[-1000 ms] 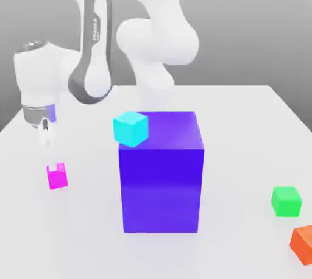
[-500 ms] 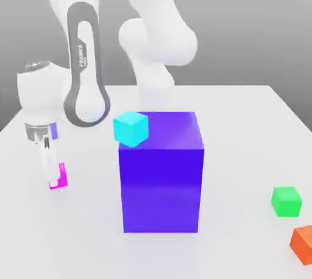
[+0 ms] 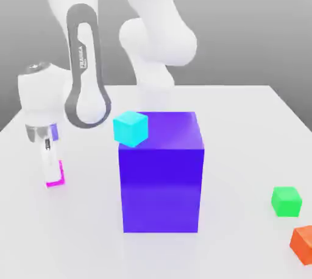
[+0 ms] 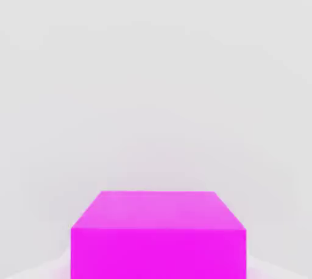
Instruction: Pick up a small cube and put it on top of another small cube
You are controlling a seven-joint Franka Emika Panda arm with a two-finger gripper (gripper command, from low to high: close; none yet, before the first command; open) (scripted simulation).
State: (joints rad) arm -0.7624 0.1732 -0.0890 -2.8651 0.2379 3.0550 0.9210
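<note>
A small orange cube (image 3: 303, 242) sits nearest in the exterior view, at its lower right on the white desk (image 3: 244, 125), with the small green cube (image 3: 286, 201) just behind it. A tall blue-violet block (image 3: 161, 171) stands mid-desk, and a cyan cube (image 3: 130, 128) shows at its upper left corner. Farther back, toward the exterior view's left, the small magenta cube (image 3: 56, 174) rests on the desk, with the robot's hand (image 3: 47, 165) lowered over it and closed on it, the white fingers (image 3: 46, 161) hiding most of it. The magenta cube looks rigid, light and glossy, so probably a little slippery; its flat opposite side faces are the natural place to pinch. Being a cube, it has no long axis; it sits flat and upright. The green cube lies well apart from it, across the blue-violet block.
</note>
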